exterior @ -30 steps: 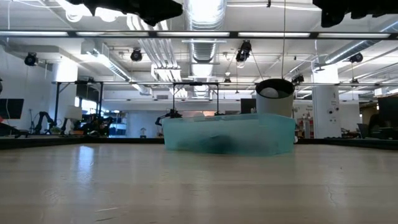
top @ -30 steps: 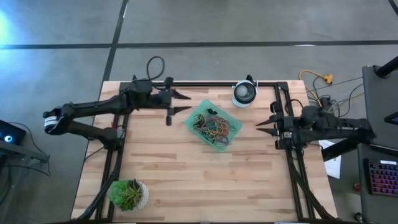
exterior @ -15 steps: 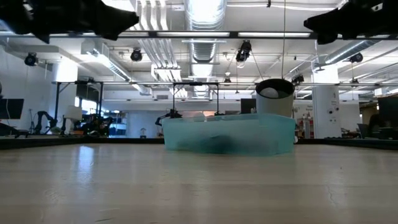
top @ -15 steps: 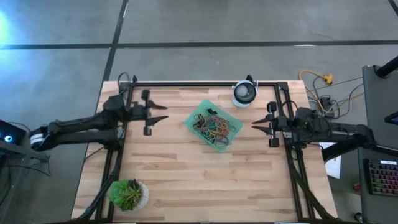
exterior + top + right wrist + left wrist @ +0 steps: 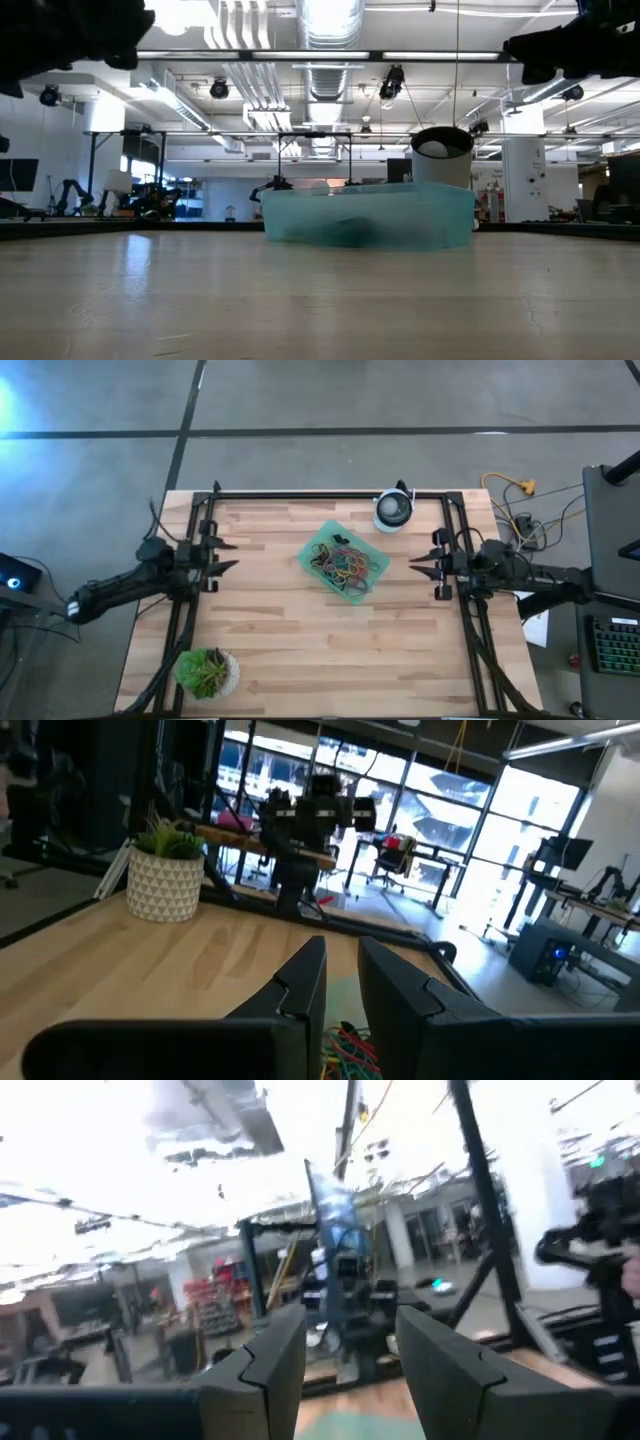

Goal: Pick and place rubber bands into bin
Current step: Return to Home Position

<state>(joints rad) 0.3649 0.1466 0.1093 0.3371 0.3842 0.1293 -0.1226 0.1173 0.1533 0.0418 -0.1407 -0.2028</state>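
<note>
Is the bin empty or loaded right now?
Loaded, not full. From above, the bin holds a tangled heap of coloured rubber bands covering most of its floor.

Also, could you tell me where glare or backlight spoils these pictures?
Left wrist view: glare washes out the upper half behind the left gripper. Low view: the arms are black shapes against the ceiling lamps. High view: even light on the bin and rubber bands; right gripper at the table's right edge.

The table (image 5: 280, 630) lies free on both sides of the bin (image 5: 309, 549); only the round device (image 5: 393, 511) close behind it and the corner plant (image 5: 207, 672) are obstacles.
</note>
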